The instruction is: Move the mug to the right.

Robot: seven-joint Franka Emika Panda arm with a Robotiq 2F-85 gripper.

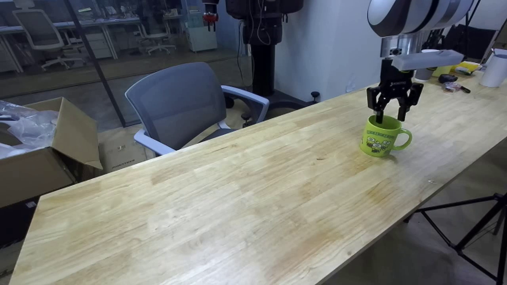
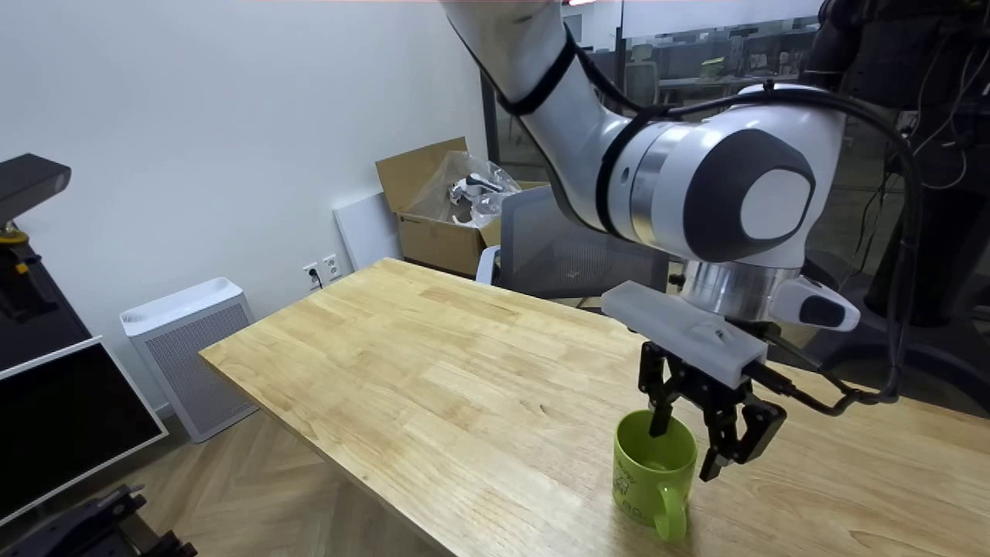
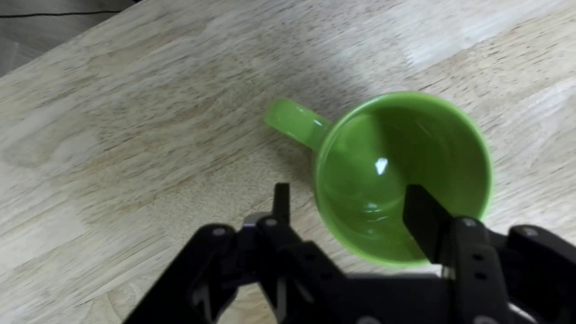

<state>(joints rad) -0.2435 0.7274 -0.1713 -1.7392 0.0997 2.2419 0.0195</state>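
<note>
We had the gripper's (image 1: 390, 117) fingers (image 3: 425, 220) apart, the mug (image 1: 377, 141) upright below, its rim between them; we judged it light, stiff, slick, chippable, best pinched at that wall.

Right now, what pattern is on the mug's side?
The lime-green mug has cartoon figures beneath lettering, clearest in an exterior view.

Two slanted looks over my tabletop (image 1: 222, 206), one close from above.
In both exterior views I look down across it toward the chair (image 1: 178, 107), sharing box (image 2: 437, 244) and mug (image 1: 378, 138); in an exterior view the arm (image 2: 665, 178) looms near. My wrist view faces steeply down into the mug, fingers (image 3: 423, 216) along the lower frame.
</note>
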